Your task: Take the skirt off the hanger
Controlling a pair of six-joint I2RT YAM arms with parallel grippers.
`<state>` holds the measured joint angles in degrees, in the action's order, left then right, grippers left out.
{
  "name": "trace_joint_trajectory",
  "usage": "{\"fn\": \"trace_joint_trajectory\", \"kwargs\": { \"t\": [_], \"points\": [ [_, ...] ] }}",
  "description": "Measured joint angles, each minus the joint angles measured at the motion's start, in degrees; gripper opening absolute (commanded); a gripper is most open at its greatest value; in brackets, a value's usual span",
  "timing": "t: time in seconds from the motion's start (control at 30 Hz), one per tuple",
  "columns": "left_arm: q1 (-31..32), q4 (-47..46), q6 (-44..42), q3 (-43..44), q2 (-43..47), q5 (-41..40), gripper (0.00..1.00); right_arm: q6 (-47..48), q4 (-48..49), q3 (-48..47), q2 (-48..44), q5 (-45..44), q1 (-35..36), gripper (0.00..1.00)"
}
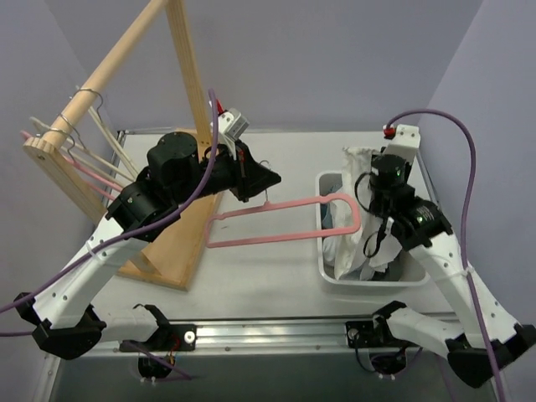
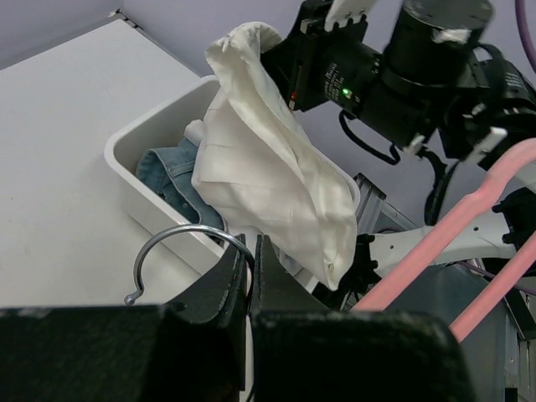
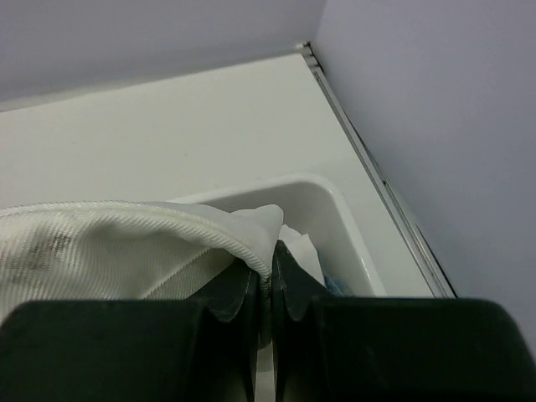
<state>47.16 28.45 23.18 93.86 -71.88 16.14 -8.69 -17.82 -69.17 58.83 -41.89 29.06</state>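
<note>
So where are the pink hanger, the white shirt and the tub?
pink hanger (image 2: 431,244): left wrist view, on its sloping shoulder arm.
white shirt (image 2: 268,167): left wrist view, middle of the hanging cloth.
tub (image 2: 159,121): left wrist view, on its left wall just under the rim.

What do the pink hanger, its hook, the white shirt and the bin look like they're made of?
The hanger looks like smooth pink plastic: even colour, moulded curves. Its hook is thin silvery wire, likely metal, glinting. The white shirt is woven cloth, maybe cotton: fine ribbed weave, soft folds. The bin seems matte white plastic, with rounded rim.
</note>
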Motion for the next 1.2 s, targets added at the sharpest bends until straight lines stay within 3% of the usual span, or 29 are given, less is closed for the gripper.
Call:
{"fn": "trace_joint_trajectory", "kwargs": {
  "t": [0.2, 0.3, 0.53, 0.57, 0.67, 0.7, 0.8, 1.0, 1.2],
  "points": [
    [0.04, 1.05, -0.87, -0.79, 0.63, -0.74, 0.02, -3.91, -1.75, 2.34, 1.77, 9.25, -11.98, 0.00],
    [0.04, 1.49, -1.60, -0.85, 0.61, -1.03, 0.02, -6.58, -0.72, 5.57, 0.96, 13.16, -12.90, 0.00],
    [0.04, 2.71, -4.52, -0.85, 0.13, -2.43, 0.02, -21.27, -0.35, 24.50, -0.28, 20.59, -11.69, 0.03],
    [0.04, 2.89, -4.90, -0.85, -0.09, -2.54, 0.02, -22.86, -1.01, 24.96, -0.13, 21.03, -11.65, 0.06],
    [0.04, 3.45, -5.90, -0.85, -0.76, -2.95, 0.02, -26.69, -3.63, 22.80, -0.04, 21.40, -11.65, 0.41],
    [0.04, 3.65, -6.16, -0.85, -0.98, -3.04, 0.02, -27.02, -4.59, 21.05, -0.04, 21.35, -11.74, 0.65],
    [0.04, 4.50, -7.08, -0.83, -1.57, -3.50, 0.02, -25.70, -8.39, 12.61, 0.52, 21.14, -11.74, 1.00],
    [0.11, 6.71, -8.83, 1.05, -3.82, -4.17, 0.02, -18.78, -15.78, -11.17, 3.48, 21.59, -11.74, 1.00],
    [0.11, 9.38, -10.88, 3.96, -5.70, -5.35, 0.02, -12.24, -19.34, -26.18, 1.73, 34.88, -11.76, 1.00]
  ]
}}
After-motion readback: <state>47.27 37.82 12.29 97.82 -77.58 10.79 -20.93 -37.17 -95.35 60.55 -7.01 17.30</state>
